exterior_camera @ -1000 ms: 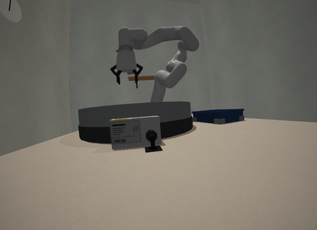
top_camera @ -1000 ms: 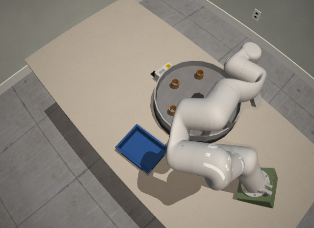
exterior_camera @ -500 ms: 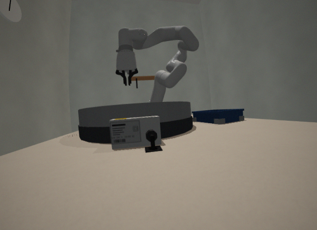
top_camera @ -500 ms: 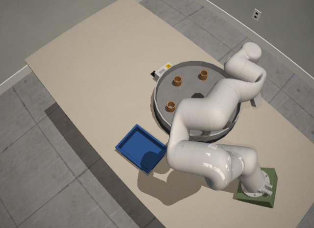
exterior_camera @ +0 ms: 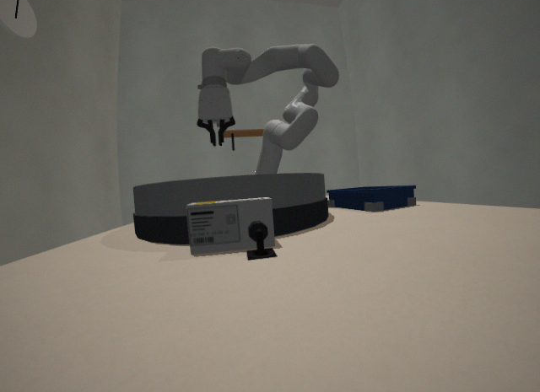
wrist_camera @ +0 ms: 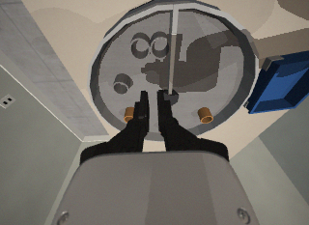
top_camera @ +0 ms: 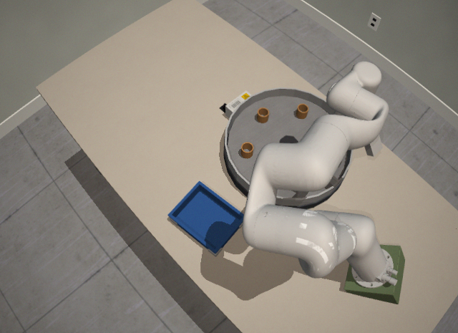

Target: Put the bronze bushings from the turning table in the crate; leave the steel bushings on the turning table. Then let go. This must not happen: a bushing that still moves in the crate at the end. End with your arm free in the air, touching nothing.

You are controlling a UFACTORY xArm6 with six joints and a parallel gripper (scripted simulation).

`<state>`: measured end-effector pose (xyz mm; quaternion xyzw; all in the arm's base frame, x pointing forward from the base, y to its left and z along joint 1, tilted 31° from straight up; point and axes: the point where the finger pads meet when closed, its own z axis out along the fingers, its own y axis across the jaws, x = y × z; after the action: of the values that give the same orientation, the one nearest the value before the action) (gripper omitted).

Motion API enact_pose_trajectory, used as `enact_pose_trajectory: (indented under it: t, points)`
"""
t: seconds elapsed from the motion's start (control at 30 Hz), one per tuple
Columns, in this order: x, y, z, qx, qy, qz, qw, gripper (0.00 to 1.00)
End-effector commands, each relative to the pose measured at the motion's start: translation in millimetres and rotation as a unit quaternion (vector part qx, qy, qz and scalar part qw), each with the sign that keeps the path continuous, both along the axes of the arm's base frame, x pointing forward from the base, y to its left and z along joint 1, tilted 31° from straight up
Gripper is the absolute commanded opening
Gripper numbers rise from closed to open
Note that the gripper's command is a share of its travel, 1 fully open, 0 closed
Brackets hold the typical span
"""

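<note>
The grey turning table (top_camera: 242,129) (exterior_camera: 226,191) (wrist_camera: 234,70) carries three bronze bushings, (top_camera: 262,115) (top_camera: 302,111) (top_camera: 247,150) all upright in the top view. Two of them show in the wrist view, one bronze bushing (wrist_camera: 128,114) partly behind a finger and another bronze bushing (wrist_camera: 206,116) to the right. Three steel bushings, (wrist_camera: 140,45) (wrist_camera: 159,44) (wrist_camera: 123,83) two of them side by side, stand on it too; the arm hides them in the top view. The blue crate (top_camera: 203,207) (exterior_camera: 370,198) (wrist_camera: 280,85) is empty. My gripper (exterior_camera: 217,142) (wrist_camera: 153,98) is nearly closed, holds nothing, and hangs high above the turning table.
A thin bar (wrist_camera: 172,56) runs from the turning table's dark hub (top_camera: 288,139) (wrist_camera: 170,96) to its rim. A raised wall surrounds the turning table. A white control box (top_camera: 238,102) (exterior_camera: 213,227) stands against its outer side. The arm's green base (top_camera: 399,273) is at the lower right.
</note>
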<state>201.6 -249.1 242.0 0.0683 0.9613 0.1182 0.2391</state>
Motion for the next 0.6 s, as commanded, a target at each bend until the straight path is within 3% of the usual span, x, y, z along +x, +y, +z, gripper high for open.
enact_pose_trajectory:
  t: [0.0, 0.1, 0.57]
  points:
    - [0.1, -0.9, 1.1, -0.002, 0.0, 0.0, 1.0, 0.12]
    - [0.1, -0.9, 1.1, -0.002, 0.0, 0.0, 1.0, 0.15]
    - [0.1, -0.9, 1.1, -0.002, 0.0, 0.0, 1.0, 0.15]
